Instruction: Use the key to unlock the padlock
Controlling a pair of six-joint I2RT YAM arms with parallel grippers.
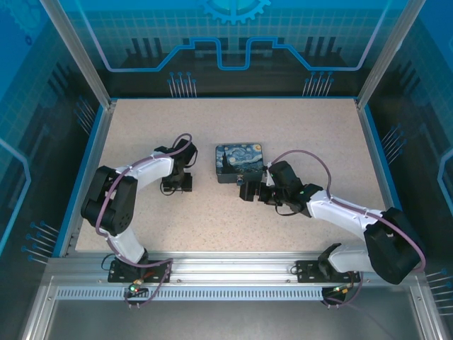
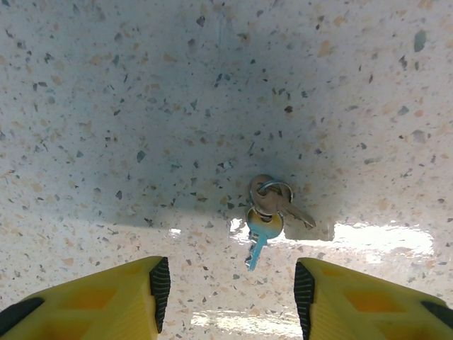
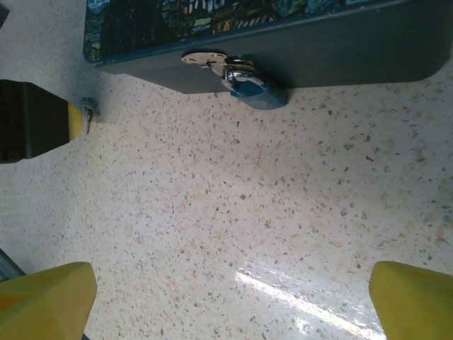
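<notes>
Right wrist view: a small blue padlock (image 3: 253, 92) with a silver shackle hangs from a metal hasp (image 3: 205, 58) on the dark side wall of a flat rectangular box (image 3: 340, 49). The box lid carries a swirling blue-and-yellow starry-night print. The lock's body rests on the speckled beige tabletop (image 3: 248, 212). From above, the box (image 1: 239, 161) lies near the table's middle, between the two arms.

The left wrist view has the small brownish-metal key (image 2: 290, 210). It shares a wire ring with a second key with a blue blade and a yellow-and-blue head (image 2: 263, 225). Both lie flat on the table, apart from the box.

The left gripper (image 2: 232, 287) is low over the table with its yellow fingers (image 2: 106, 297) partly spread. It grips nothing; the keys lie just ahead of the gap, the blue blade's tip at its mouth. The right gripper (image 3: 226, 304) faces the padlock from a little way off, spread wide and empty.
</notes>
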